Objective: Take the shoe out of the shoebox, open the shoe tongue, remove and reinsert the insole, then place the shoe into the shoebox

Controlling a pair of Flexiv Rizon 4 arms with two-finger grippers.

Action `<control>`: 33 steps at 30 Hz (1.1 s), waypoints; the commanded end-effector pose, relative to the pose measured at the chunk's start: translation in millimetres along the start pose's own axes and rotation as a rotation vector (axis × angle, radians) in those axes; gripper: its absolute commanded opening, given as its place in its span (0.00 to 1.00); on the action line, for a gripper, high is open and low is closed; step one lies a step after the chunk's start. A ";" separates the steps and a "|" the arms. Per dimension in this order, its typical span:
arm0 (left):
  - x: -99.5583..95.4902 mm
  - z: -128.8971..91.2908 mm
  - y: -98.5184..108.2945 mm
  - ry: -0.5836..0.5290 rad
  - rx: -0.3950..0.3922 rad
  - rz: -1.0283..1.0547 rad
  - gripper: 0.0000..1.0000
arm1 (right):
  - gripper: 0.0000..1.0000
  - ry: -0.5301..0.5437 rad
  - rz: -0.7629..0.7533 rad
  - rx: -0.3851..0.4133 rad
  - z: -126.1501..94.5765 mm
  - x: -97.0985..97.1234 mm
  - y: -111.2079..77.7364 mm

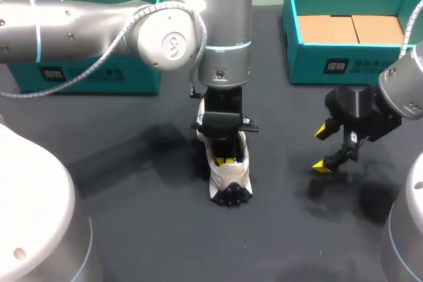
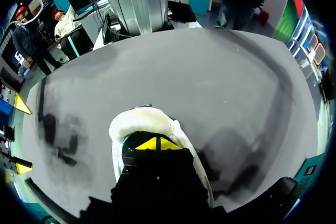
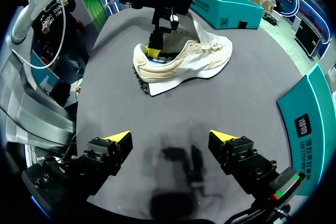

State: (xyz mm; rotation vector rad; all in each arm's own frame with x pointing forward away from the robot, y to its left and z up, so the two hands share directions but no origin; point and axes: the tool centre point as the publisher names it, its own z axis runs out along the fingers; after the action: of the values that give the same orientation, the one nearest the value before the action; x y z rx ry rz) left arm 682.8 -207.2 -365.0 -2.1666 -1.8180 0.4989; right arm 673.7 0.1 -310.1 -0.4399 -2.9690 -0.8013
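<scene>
**Left hand down inside the shoe, at the insole step**

Your shoe [image 1: 230,173] stands on the table [image 1: 132,196], well apart from both shoeboxes [image 1: 357,64]. Your left hand [image 1: 229,160] is sunk in the shoe's opening; its grip is shut. Lift slowly and straight so the shoe doesn't tip. Your right hand [image 1: 323,148] hangs spread and empty nearby and could steady the shoe. Each box wall bears a dark label, print not read out.
</scene>
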 end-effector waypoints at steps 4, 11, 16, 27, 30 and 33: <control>-10.5 30.2 15.8 0.046 -0.035 -0.062 0.00 | 1.00 -0.002 0.000 0.001 0.1 1.3 -0.3; -1.3 5.4 8.1 -0.014 -0.081 -0.070 0.00 | 1.00 -0.002 0.000 0.001 0.1 1.3 -0.3; -15.3 4.7 2.1 -0.053 -0.137 -0.073 0.00 | 1.00 -0.002 0.000 0.001 0.1 1.3 -0.3; -32.1 45.6 23.4 -0.041 -0.308 -0.218 0.00 | 1.00 -0.002 0.000 0.001 0.1 1.3 -0.3; -24.9 48.0 28.7 -0.029 -0.313 -0.242 0.00 | 1.00 -0.002 0.000 0.001 0.1 1.3 -0.3; -13.2 45.2 29.9 -0.024 -0.329 -0.261 0.00 | 1.00 -0.002 0.000 0.001 0.1 1.3 -0.3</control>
State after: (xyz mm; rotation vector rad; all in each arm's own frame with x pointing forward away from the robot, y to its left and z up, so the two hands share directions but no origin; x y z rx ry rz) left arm 685.0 -231.4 -401.5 -2.0694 -2.2766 0.1968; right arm 673.7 0.1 -310.1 -0.4399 -2.9690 -0.8013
